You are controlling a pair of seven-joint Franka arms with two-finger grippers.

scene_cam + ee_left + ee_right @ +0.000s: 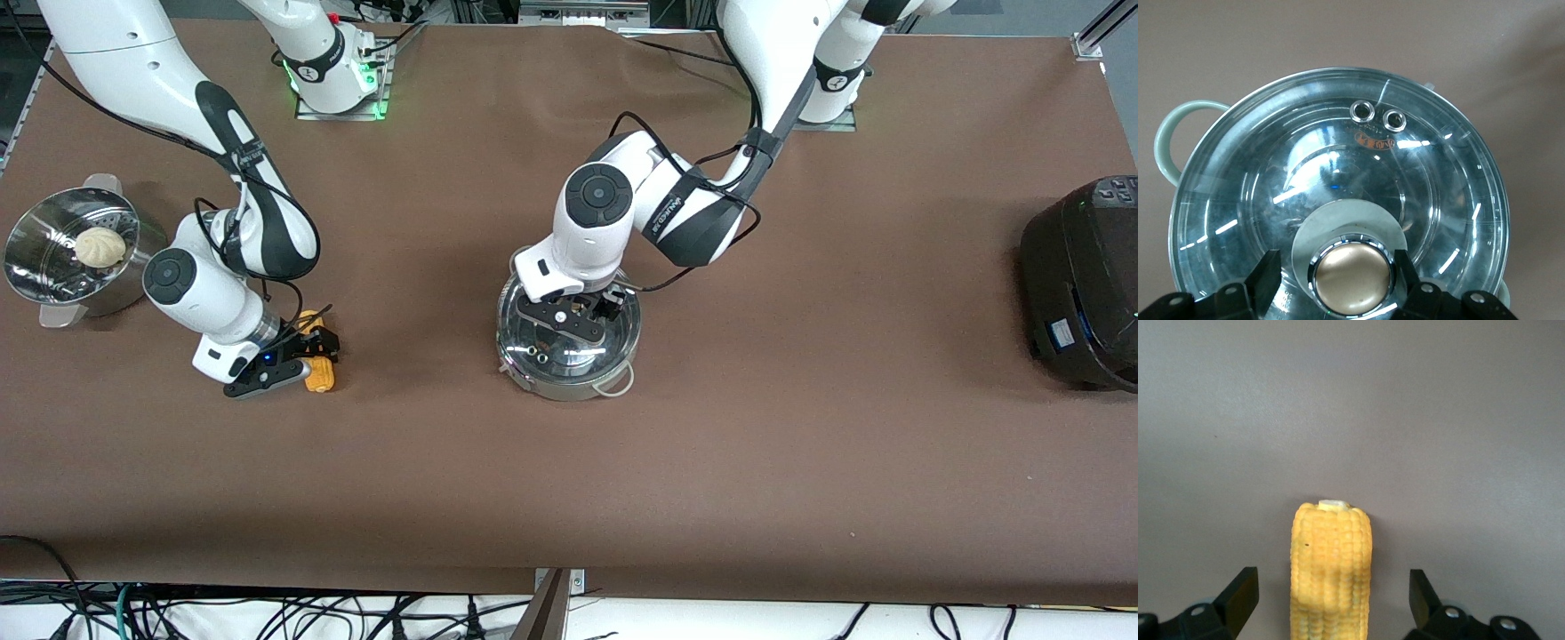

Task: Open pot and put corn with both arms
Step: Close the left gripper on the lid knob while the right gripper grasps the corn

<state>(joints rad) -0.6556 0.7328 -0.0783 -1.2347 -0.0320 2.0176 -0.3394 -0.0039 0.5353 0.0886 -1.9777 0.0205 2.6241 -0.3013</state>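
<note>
From the front view, a brown matte table (800, 400) holds a round shiny steel pot (569, 378) near its middle, covered by a clear glass lid (560, 351) and showing a thin pale loop handle on the side toward the front edge. The left gripper (582, 311) is down on that lid, its black fingers set around the middle of the glass. Toward the right arm's end of the table, a yellow-orange corn cob (318, 369) lies on the cloth, and the right gripper (307, 351) is lowered over it with open fingers on either side. Close to that same end edge stands a perforated steel steamer pot (53, 267) with a pale round bun (98, 246) inside, and a big black cooker (1080, 284) sits at the left arm's end. In the left wrist view, the domed lid (1338, 160) gleams with reflections, two small metal vent rings pierce it, and a smooth gold-toned round knob (1351, 280) sits between the left gripper's fingers (1268, 277), which stand just beside it, mostly open; contact cannot be confirmed. In the right wrist view, the corn (1331, 567) shows neat bumpy kernels and a pale cut end, lying between the widely spread fingertips (1241, 590), clearly apart from both.
</note>
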